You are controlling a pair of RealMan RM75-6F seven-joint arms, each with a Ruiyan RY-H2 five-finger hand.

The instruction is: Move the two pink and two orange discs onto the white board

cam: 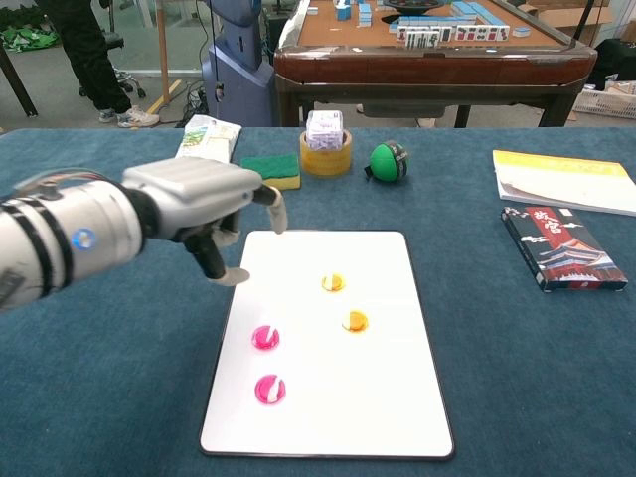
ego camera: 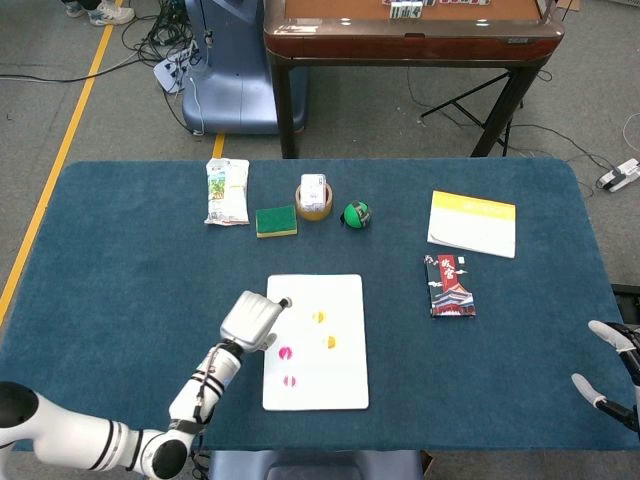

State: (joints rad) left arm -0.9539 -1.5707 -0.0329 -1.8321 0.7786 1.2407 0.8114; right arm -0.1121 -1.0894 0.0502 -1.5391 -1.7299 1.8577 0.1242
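Note:
The white board (ego camera: 342, 388) (cam: 373, 407) lies at the table's near middle. On it sit two orange discs (ego camera: 318, 316) (ego camera: 330, 342) and two pink discs (ego camera: 285, 352) (ego camera: 289, 380). The chest view shows the orange pair (cam: 333, 282) (cam: 355, 321) right of the pink pair (cam: 264, 338) (cam: 269, 389). My left hand (ego camera: 252, 320) (cam: 204, 214) hovers over the board's far-left corner, fingers loosely apart, holding nothing. My right hand (ego camera: 608, 362) shows only at the right edge of the head view, fingers spread and empty, off the table.
Along the far side stand a snack bag (ego camera: 227, 191), a green sponge (ego camera: 276, 220), a tape roll with a small box in it (ego camera: 314, 196) and a green ball (ego camera: 356, 214). A yellow-white booklet (ego camera: 472, 223) and a dark packet (ego camera: 449, 285) lie to the right.

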